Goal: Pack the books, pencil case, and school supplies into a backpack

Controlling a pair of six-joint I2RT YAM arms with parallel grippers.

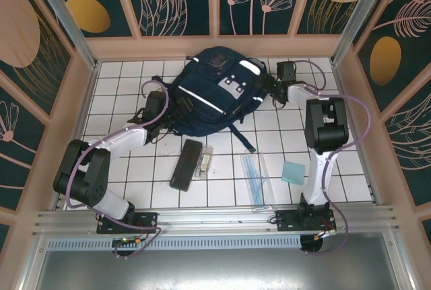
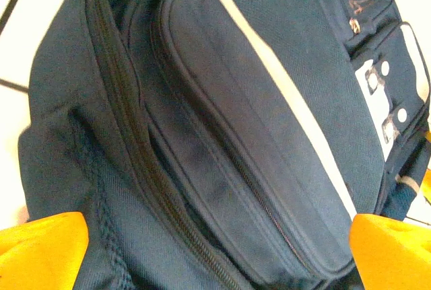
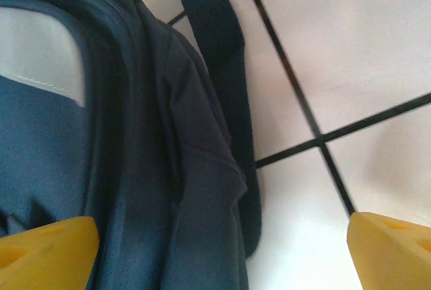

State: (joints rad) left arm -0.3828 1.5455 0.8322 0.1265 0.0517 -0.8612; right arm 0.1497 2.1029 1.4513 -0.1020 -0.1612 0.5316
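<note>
The surface (image 1: pixel 118 85) is white tile with dark grout lines, fenced by pale wooden rails and dark teal panels painted with leaves and flowers. The backpack (image 1: pixel 209 95) lies flat toward the far middle of the surface, navy, with white stripes and a grey patch (image 1: pixel 236 87) facing up. My left gripper (image 1: pixel 168 112) is at the backpack's left edge. In the left wrist view its yellow fingers (image 2: pixel 40 249) stand spread wide at the two lower corners, pinching nothing, with a dark zipper line (image 2: pixel 135 135) and a white stripe (image 2: pixel 289 101) of the front pocket lying between them. My right gripper (image 1: pixel 275 93) is at the backpack's right side. In the right wrist view its yellow fingers (image 3: pixel 47 249) are likewise spread and empty, one over the navy fabric and the other over bare tile, with a dark strap (image 3: pixel 215 27) running along the backpack's edge. On the near side of the backpack, the black pencil case (image 1: pixel 186 164) lies slightly tilted, with the small clear tube (image 1: pixel 204 162) just beside its right side. The clear ruler set (image 1: pixel 254 175) lies further right, apart from both. The light-teal pad (image 1: pixel 293 172) rests near my right arm's upright link.
</note>
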